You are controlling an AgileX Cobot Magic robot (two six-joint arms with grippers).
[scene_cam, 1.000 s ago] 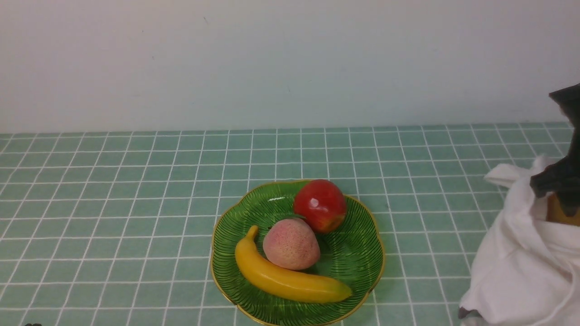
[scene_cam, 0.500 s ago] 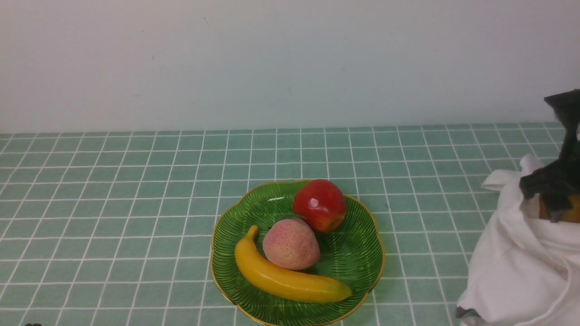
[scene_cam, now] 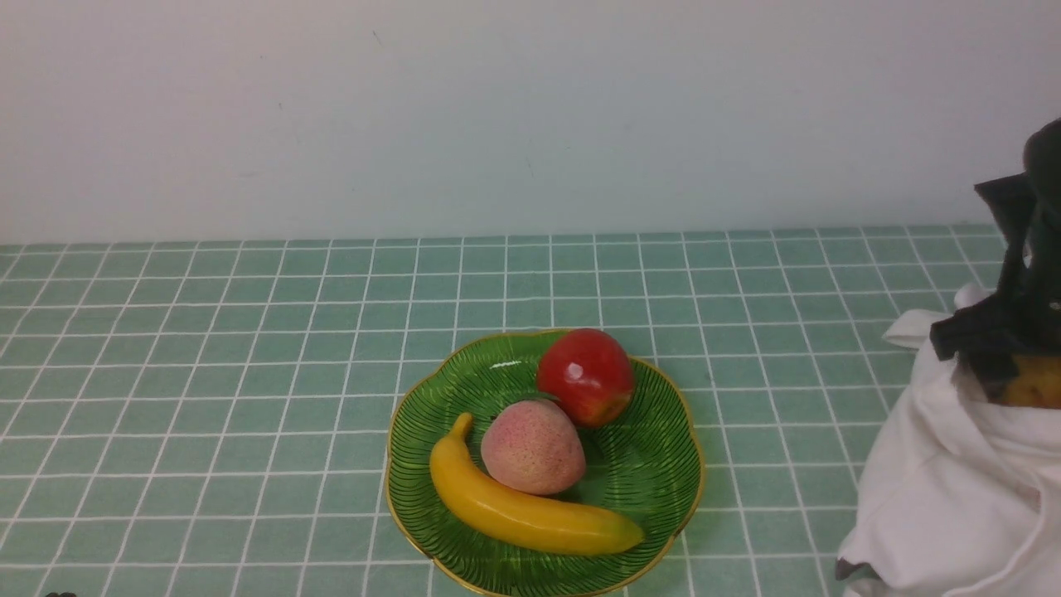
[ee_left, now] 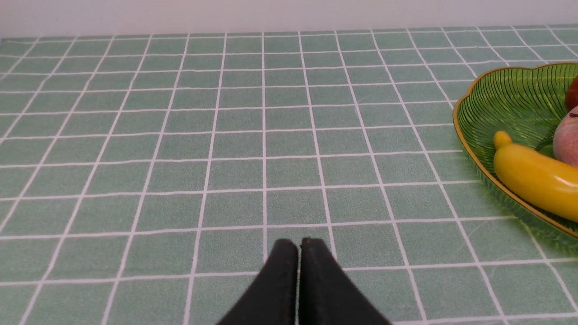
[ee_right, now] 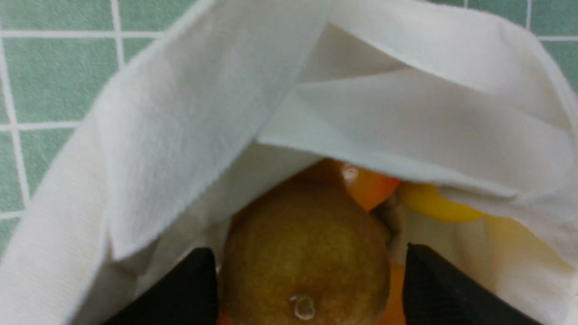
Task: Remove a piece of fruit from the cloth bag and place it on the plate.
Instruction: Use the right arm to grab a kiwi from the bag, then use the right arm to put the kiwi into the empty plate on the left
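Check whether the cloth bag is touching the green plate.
Apart. The front view shows bare tiles between the plate and the cloth bag.

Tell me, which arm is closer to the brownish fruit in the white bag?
Right. The right arm has its jaws open either side of the brownish fruit inside the bag; the left arm is over the tiled table, beyond the plate.
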